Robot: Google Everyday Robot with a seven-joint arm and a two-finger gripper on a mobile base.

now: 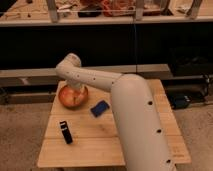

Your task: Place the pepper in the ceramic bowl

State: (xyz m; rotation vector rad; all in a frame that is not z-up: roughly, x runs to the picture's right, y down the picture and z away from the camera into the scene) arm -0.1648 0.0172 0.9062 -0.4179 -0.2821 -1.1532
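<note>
Directly under the hand (73,90) sits the ceramic bowl (73,97) on the table (100,145); the pepper and the hand's grip I cannot tell.

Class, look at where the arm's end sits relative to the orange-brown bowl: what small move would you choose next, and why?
Probably a short straight lift away. The end effector is down inside the round, glossy orange-brown ceramic bowl, and the arm hides the bowl's back edge, so the small orange pepper cannot be seen there. Rising would clear the rim and reveal whether it lies inside, without nearing the blue rectangular block.
</note>
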